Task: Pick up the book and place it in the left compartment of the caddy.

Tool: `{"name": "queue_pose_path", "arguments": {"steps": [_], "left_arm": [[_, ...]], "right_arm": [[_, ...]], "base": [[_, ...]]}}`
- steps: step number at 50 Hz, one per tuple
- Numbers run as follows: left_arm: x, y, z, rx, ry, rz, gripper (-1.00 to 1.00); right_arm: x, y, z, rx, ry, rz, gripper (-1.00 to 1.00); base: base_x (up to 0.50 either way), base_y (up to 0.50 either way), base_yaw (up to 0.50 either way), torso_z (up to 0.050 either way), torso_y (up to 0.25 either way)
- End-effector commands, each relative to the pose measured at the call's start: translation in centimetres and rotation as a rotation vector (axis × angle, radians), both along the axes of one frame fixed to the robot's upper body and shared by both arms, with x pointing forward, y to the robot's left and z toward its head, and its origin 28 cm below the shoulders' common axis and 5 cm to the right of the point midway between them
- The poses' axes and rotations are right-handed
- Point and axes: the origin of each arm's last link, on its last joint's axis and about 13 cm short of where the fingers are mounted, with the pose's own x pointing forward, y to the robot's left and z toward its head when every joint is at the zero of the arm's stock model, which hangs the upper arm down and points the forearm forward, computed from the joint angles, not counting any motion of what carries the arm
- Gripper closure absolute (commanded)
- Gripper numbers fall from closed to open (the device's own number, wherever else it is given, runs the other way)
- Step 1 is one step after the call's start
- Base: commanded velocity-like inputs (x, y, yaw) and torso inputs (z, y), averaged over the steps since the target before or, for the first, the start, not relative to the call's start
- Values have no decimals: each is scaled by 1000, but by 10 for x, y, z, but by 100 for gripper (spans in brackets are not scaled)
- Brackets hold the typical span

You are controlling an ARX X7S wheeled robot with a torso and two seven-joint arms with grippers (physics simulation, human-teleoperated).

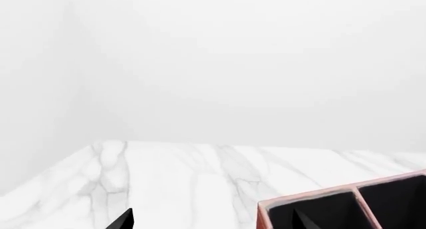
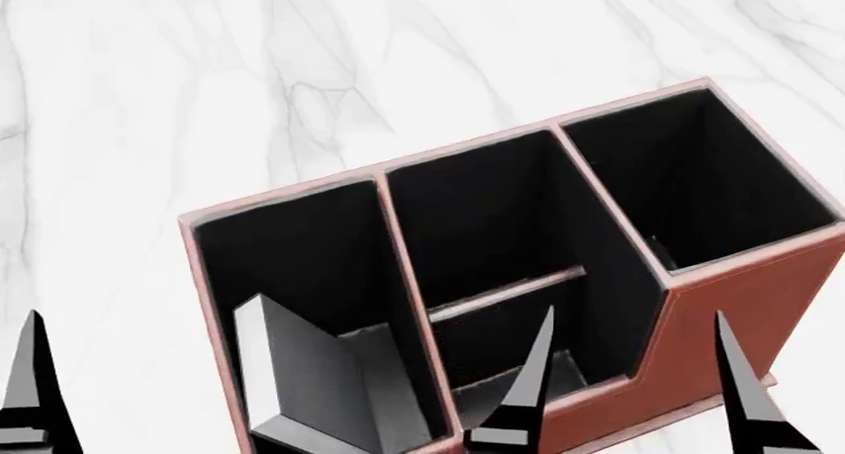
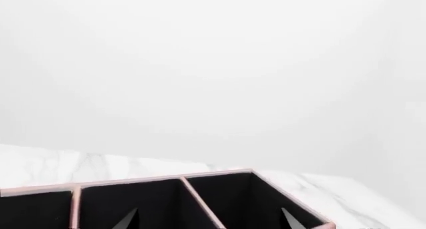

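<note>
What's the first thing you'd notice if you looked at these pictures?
The reddish-brown caddy with four black bays fills the middle of the white marble table. A black book leans tilted inside its left compartment. Pointed black gripper tips poke up along the head view's bottom edge.

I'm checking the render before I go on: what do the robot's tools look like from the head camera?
Only fingertips show. The right tool has two slim black blades tapering to sharp points, grey-lit along their edges. One matching black pointed fingertip of the left tool shows at the frame's edge. No cables, markings or arm links are in view.
</note>
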Motion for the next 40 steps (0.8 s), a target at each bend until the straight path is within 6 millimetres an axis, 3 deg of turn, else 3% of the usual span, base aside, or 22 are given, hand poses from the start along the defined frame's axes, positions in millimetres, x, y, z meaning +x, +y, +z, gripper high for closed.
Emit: {"name": "queue_pose_path", "arguments": {"steps": [1,40], "left_arm": [[2,9,7,-22,-62,-4,-100],[-25,67,28,-76,-154,272,-100]], "right_arm": [[0,-7,12,10,-55,-34,-100],[-52,-61,62,81,-239,-306,-100]], "base": [[0,0,0,0,0],[0,0,0,0,0]]}}
